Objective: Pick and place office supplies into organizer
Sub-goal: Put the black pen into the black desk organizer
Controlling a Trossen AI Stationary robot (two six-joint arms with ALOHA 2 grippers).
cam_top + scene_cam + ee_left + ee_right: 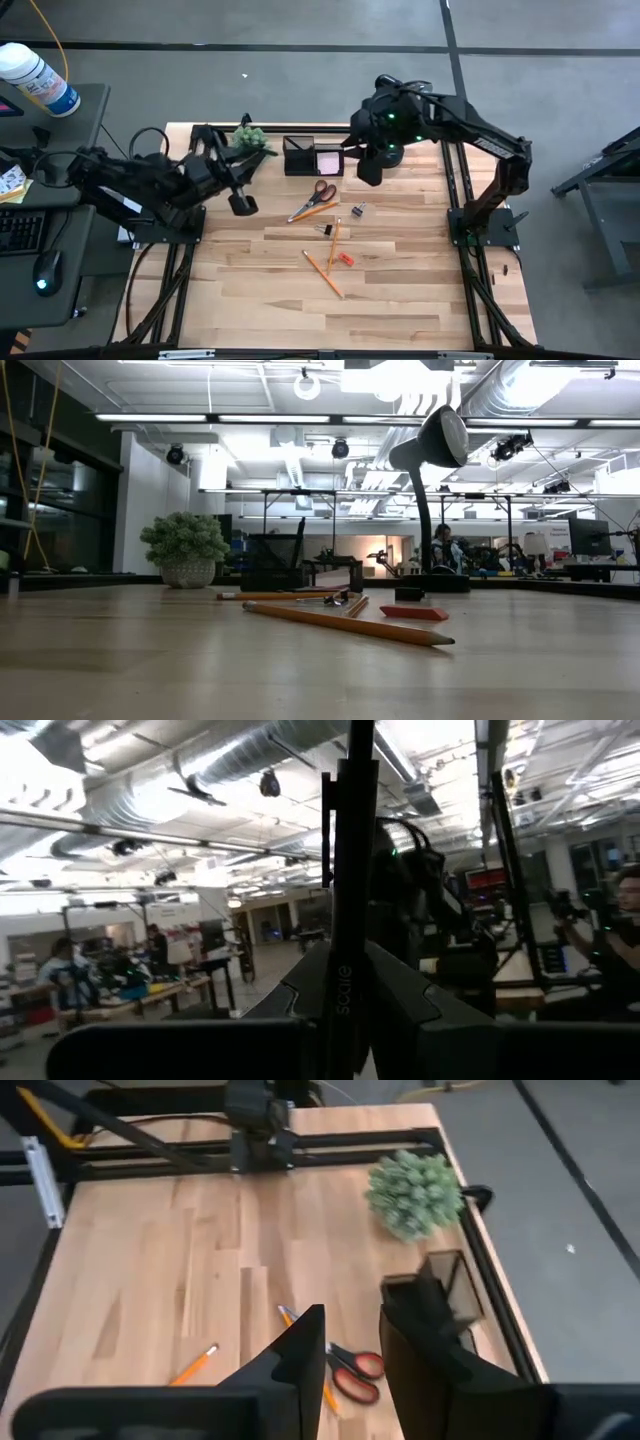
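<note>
Above the table [400,300], the high view shows the right claw [368,172] hanging just beside the organizer [312,157], with the scissors [318,195], pencils [322,272], eraser [345,259] and clip [358,209] loose on the wood; the left claw [243,205] waits by the plant [250,137]. At table height, the low view shows a pencil [345,622] before the lamp [430,455]. Through the left wrist view, that claw's fingers [340,950] are closed on a black pen. Through the right wrist view, its fingers [300,1360] stand apart, holding nothing. Risk: descending this near the organizer could knock it. Surface: pale wood planks. Room: open workshop with ceiling ducts.
</note>
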